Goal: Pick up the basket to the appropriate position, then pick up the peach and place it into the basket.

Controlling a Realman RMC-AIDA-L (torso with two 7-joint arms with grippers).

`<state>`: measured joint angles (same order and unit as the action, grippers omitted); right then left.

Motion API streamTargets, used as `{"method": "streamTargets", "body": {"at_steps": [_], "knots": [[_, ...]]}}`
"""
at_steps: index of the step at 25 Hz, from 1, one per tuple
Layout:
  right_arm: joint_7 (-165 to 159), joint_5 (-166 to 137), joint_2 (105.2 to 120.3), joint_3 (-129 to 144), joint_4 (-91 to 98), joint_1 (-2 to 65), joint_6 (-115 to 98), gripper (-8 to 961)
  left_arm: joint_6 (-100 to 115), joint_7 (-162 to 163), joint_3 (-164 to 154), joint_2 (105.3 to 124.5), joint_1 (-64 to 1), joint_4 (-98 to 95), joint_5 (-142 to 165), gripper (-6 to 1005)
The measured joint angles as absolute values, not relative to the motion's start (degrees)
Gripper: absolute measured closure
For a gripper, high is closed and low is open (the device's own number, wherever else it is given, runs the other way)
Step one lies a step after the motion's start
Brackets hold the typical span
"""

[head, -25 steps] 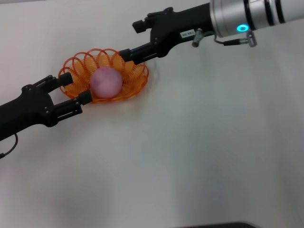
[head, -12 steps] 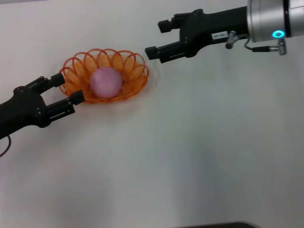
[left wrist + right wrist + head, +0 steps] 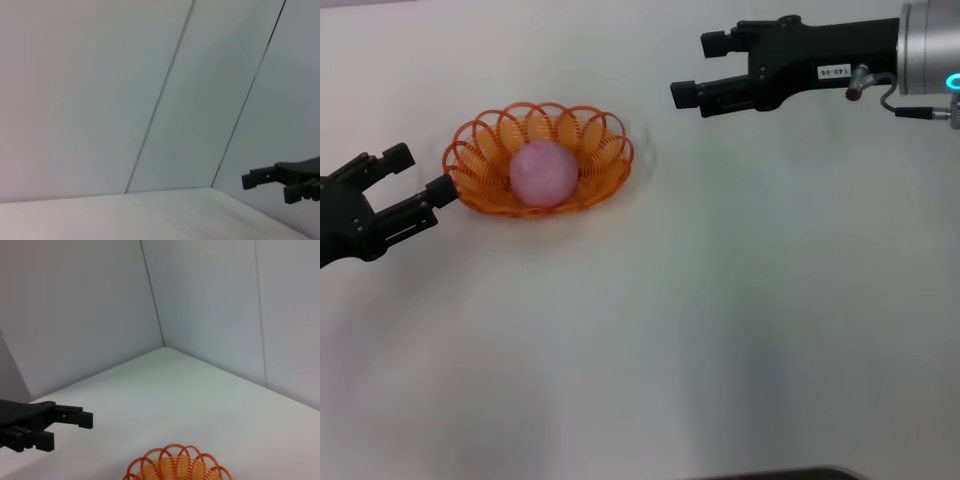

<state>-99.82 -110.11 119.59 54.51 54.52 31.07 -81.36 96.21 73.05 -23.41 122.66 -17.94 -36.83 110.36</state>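
The orange wire basket [image 3: 595, 150] sits on the white table at the upper left, with the pink peach [image 3: 543, 173] lying inside it. My left gripper [image 3: 420, 172] is open just off the basket's left end, not touching it. My right gripper [image 3: 700, 70] is open and empty, up and to the right of the basket, well clear of it. In the right wrist view the basket's rim [image 3: 175, 465] shows at the bottom edge, with the left gripper [image 3: 67, 430] beyond it. The left wrist view catches only the right gripper [image 3: 267, 189] far off.
The white table [image 3: 720, 320] stretches bare in front and to the right of the basket. Grey wall panels [image 3: 200, 305] close the table's far sides. A dark edge [image 3: 770, 473] shows at the bottom of the head view.
Both grippers have drawn back from the basket: the left has moved left, the right has moved up and right. The basket and peach stay put.
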Motion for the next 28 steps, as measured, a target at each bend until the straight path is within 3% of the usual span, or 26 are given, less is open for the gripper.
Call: {"method": "streamTargets", "body": {"at_steps": [28], "knots": [[-55.5, -96.5, 119.66, 49.7, 27.1, 22.7, -81.9, 29, 94.3, 46.1, -14.7, 123.84, -14.6, -25.1, 110.0, 156]]}}
